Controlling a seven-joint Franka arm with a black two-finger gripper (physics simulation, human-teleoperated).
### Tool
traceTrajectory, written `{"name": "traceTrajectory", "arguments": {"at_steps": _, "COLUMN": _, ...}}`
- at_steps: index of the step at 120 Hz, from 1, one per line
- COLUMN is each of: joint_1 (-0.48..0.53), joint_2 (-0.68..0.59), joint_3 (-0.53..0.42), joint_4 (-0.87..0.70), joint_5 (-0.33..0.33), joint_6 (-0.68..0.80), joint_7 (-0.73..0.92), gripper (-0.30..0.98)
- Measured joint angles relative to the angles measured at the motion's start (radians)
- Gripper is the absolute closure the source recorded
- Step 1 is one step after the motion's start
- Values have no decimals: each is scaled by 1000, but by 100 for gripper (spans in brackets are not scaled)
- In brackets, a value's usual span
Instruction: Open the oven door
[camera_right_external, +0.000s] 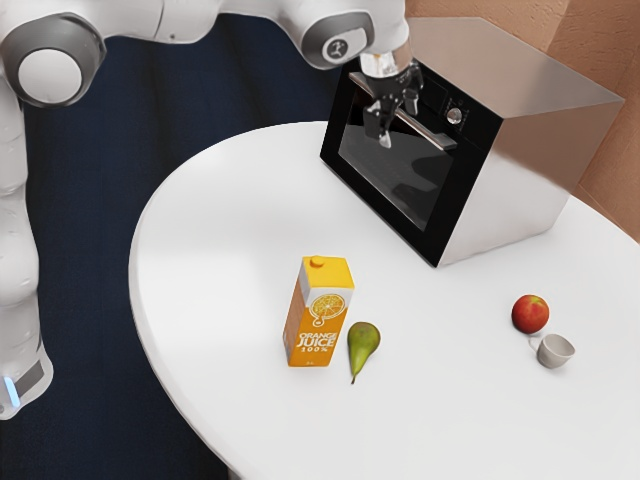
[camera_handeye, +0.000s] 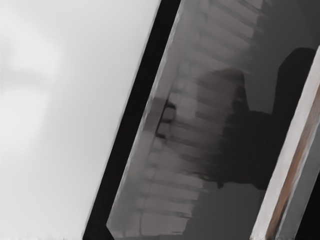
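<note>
The oven (camera_right_external: 545, 150) stands at the back of the table, its black-framed glass door (camera_right_external: 390, 170) closed. A metal bar handle (camera_right_external: 432, 132) runs along the door's upper part. My gripper (camera_right_external: 398, 121) is at this handle, open, its two fingertips spread apart; whether either touches the bar I cannot tell. Part of the handle and door is hidden behind the fingers. In the wrist view the handle (camera_handeye: 292, 165) slants beside the dark door glass (camera_handeye: 215, 120), which carries a dark reflection of the hand.
An orange juice carton (camera_right_external: 318, 315) stands on the white table (camera_right_external: 230, 230), with a green pear (camera_right_external: 364, 345) beside it. A red apple (camera_right_external: 530, 314) and a small pale cup (camera_right_external: 556, 351) lie towards the exterior view's right, in front of the oven.
</note>
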Motion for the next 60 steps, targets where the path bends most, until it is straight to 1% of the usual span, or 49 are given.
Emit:
{"name": "traceTrajectory", "arguments": {"at_steps": 33, "joint_1": 0, "joint_2": 13, "joint_3": 3, "joint_4": 5, "joint_5": -1, "joint_6": 5, "joint_7": 24, "gripper": 0}}
{"name": "traceTrajectory", "arguments": {"at_steps": 60, "joint_1": 49, "joint_2": 29, "joint_3": 3, "joint_4": 11, "joint_5": 0, "joint_6": 20, "joint_7": 36, "gripper": 0}}
